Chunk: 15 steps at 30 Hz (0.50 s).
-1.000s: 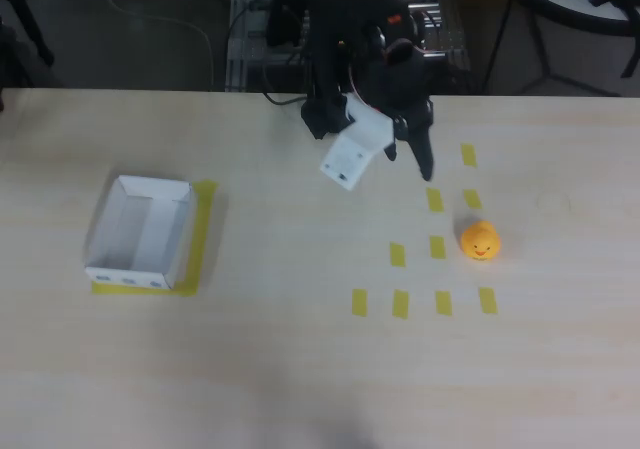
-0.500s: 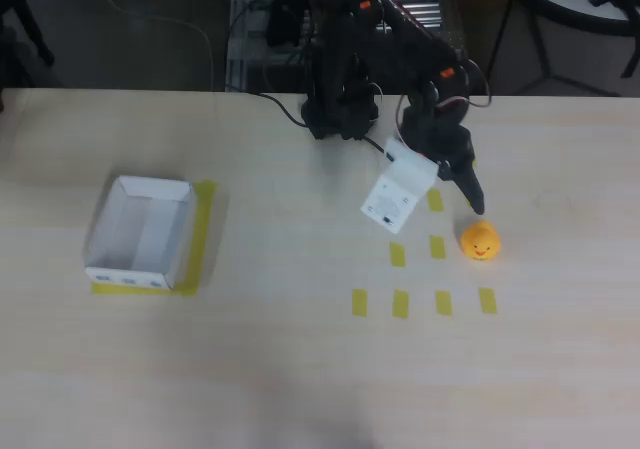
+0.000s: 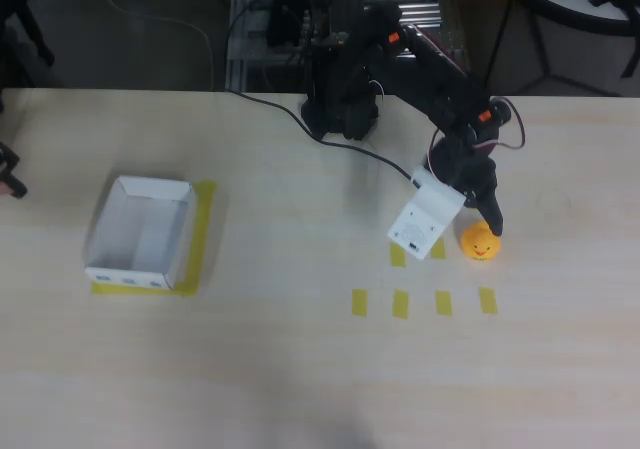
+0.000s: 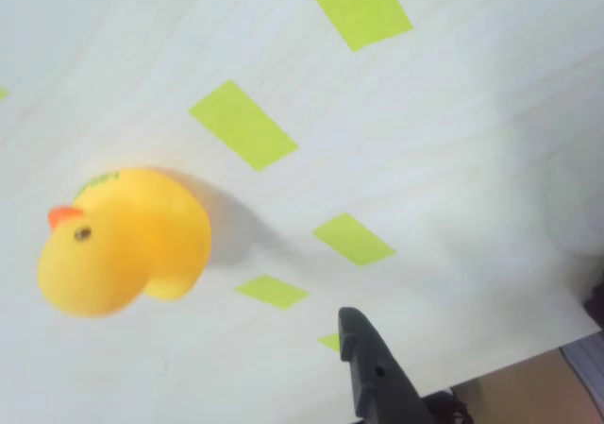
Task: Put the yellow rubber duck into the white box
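Step in hand: the approach to the yellow rubber duck; the grasp is not yet made, as I judge it.
Duck: it sits upright on the surface, at the right of the overhead view, beside the yellow tape strips. In the wrist view its orange beak points to the left.
Hand: the hand is just above the duck, with one dark finger reaching down to the duck's upper edge in the overhead view. It holds nothing. In the wrist view the finger tip is apart from the duck, with bare surface between them. How wide the hand is open I cannot tell, because the second finger is not clear.
White box: the white box is open to the top, well apart from the duck, at the left of the overhead view. It stands on a yellow tape mark, probably to fix its place.
Why this pose: the arm is stretched out from its base, I think to bring the fingers on both sides of the duck.
Next move needs: lowering around the round body, then closing gently, because the toy can roll or slip away.
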Each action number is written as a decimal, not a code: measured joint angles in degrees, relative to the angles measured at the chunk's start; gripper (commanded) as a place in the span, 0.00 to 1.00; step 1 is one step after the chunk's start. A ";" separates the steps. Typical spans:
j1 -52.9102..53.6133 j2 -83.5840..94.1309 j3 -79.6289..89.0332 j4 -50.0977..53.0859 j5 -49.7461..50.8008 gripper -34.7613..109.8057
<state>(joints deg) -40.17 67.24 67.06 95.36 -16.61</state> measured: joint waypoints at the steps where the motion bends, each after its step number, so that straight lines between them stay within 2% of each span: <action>1: 0.00 -1.14 -0.70 0.00 0.00 0.60; 15: -0.79 -11.78 -8.44 0.00 0.44 0.60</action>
<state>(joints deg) -40.96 55.46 58.62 95.36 -16.17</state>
